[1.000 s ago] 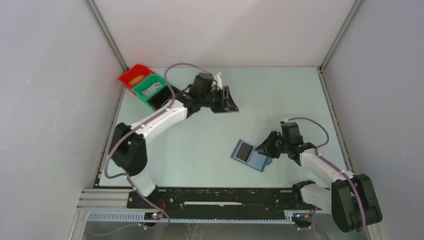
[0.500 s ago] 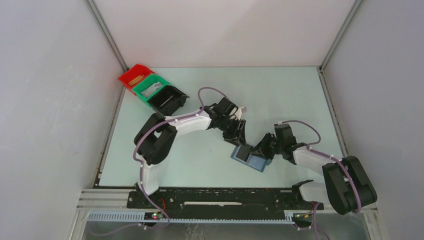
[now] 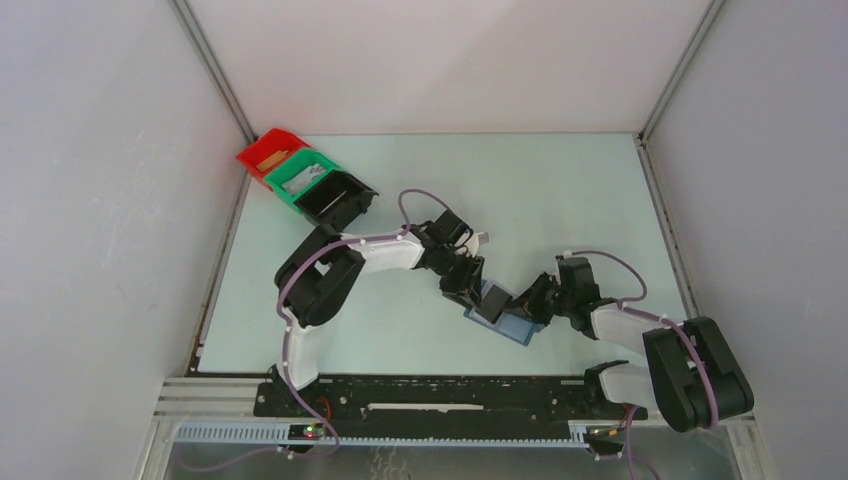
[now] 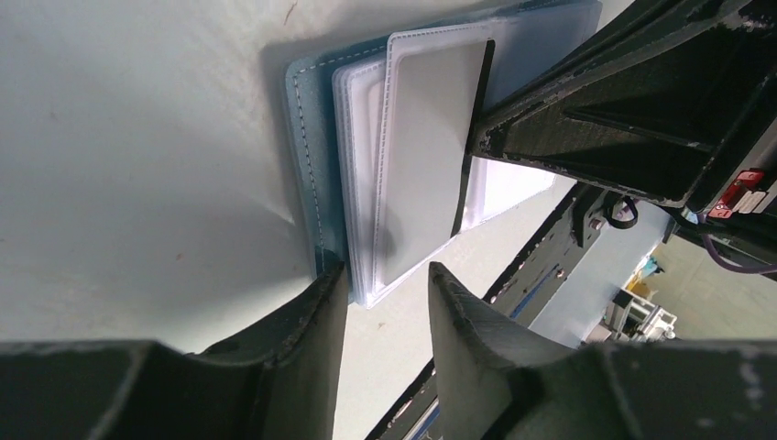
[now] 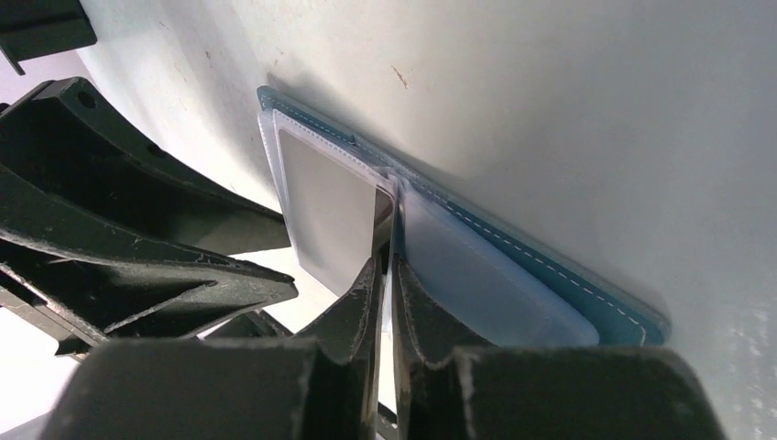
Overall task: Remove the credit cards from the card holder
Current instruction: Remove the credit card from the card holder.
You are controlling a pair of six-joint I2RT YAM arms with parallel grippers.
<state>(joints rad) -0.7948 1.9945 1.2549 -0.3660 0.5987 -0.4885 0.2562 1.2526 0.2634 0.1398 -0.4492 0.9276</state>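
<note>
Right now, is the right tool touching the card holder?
Touching. The right wrist view shows the right tool pinching a clear sleeve of the card holder.

The left arm bends sharply at the elbow and reaches right, with the left gripper tipped down and its jaws apart. The right arm lies low near the worktop's near edge, reaching left. The right gripper faces the left, its jaws pinched on a thin leaf of the card holder.
</note>
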